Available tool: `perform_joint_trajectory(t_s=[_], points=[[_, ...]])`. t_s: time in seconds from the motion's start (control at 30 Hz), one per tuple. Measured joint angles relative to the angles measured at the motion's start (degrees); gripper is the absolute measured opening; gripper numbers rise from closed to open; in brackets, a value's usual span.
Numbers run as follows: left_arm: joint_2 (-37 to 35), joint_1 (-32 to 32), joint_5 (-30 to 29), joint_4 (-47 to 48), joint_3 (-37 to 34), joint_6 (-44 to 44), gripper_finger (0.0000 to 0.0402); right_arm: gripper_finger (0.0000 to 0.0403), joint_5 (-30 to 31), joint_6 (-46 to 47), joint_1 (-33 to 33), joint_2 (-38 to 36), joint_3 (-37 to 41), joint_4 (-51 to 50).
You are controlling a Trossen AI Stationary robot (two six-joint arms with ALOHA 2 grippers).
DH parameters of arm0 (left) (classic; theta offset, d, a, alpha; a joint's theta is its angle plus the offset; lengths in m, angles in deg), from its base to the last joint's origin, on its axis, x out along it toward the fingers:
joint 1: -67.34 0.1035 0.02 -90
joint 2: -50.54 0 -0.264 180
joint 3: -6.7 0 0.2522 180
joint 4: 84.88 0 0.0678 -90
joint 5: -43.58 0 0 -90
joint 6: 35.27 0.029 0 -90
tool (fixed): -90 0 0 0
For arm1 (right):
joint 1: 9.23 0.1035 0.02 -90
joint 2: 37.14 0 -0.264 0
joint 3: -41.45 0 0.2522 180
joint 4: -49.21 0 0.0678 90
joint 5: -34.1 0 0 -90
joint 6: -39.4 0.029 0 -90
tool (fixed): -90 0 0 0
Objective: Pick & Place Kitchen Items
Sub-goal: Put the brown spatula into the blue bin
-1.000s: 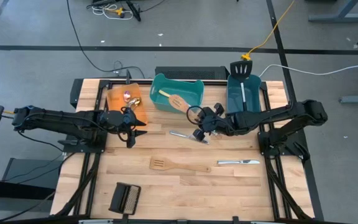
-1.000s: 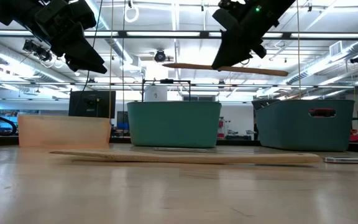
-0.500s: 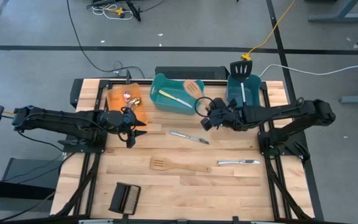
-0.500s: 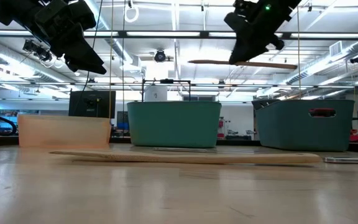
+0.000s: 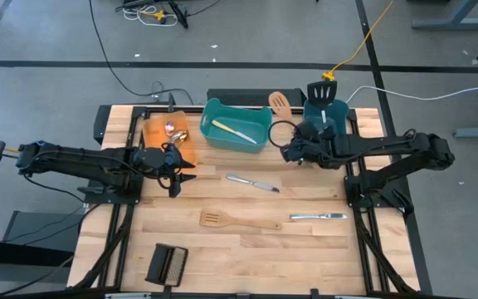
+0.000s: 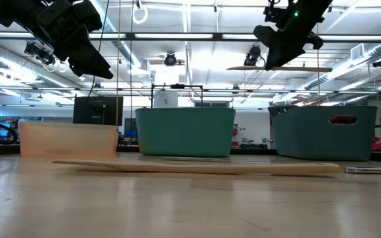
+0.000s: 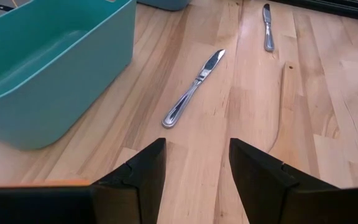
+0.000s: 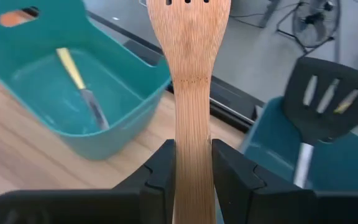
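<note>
High view: the right gripper clamps the handle of a slotted wooden spatula, raised between the light teal bin and the dark teal bin. The left gripper, fingers parted and empty, hovers near the orange bin.

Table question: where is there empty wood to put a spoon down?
Bare table stretches along the near edge, between the black ribbed block and the right side, below the wooden spatula and one knife. Another patch lies near the left gripper, short of the other knife. The far edge is crowded with three bins.
</note>
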Motion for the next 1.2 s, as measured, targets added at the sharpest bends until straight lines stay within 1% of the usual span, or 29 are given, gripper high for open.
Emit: perform_joint_trajectory(t_s=[0.57, 0.93, 1.07, 1.2], points=[[0.0, 0.0, 0.0, 0.02, 0.0, 0.0, 0.0181, 0.0091, 0.12, 1.18, -8.43, -0.46, -0.01, -7.37], [0.0, -0.02, 0.0, 0.17, 0.0, 0.02, 0.0181, 0.0091, 0.14, 0.5, -12.16, -4.62, 0.1, -9.67], [0.0, -0.02, 0.0, 0.19, 0.0, 0.02, 0.0181, 0.0091, -0.33, -0.58, -12.93, -7.48, 2.88, -7.45], [0.0, -0.02, 0.02, 0.2, 0.0, 0.02, 0.0181, 0.0091, -1.67, -0.99, -13.8, -12.23, 8.74, -2.22]])
